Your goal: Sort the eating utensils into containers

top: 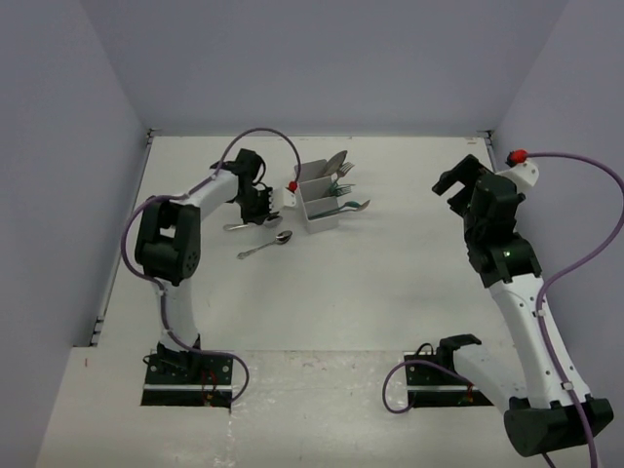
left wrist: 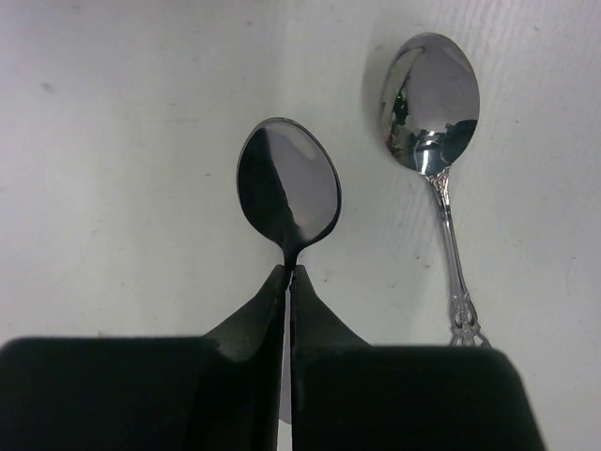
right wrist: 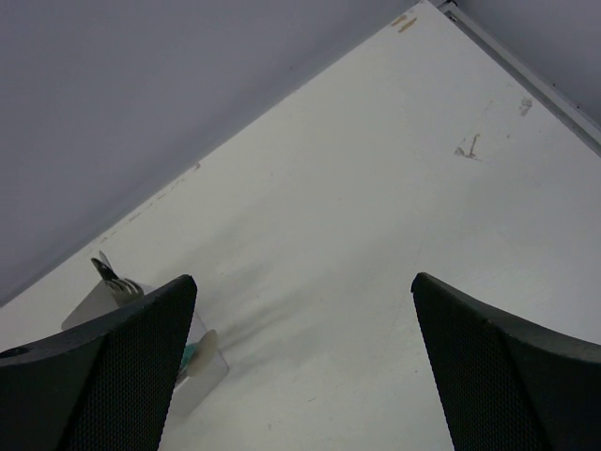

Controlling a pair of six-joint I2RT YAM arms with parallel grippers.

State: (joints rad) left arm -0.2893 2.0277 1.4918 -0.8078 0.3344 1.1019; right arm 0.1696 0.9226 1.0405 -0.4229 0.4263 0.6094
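Note:
My left gripper (top: 257,209) stands just left of the white three-part container (top: 314,216). In the left wrist view the left gripper (left wrist: 289,272) is shut on the neck of a silver spoon (left wrist: 288,183), bowl pointing away, low over the table. A second silver spoon (left wrist: 430,103) with an ornate handle lies loose to its right; it also shows in the top view (top: 265,246). The container holds several utensils: a silver spoon (top: 334,163), a fork (top: 344,174) and teal plastic pieces (top: 348,207). My right gripper (top: 454,185) is open and empty, raised at the right.
Purple walls enclose the table on three sides. The right wrist view shows the open right gripper (right wrist: 305,282) over bare tabletop, the container (right wrist: 103,305) at lower left, and the table's far edge strip (right wrist: 526,70). The red cable connector on my left wrist is by the container.

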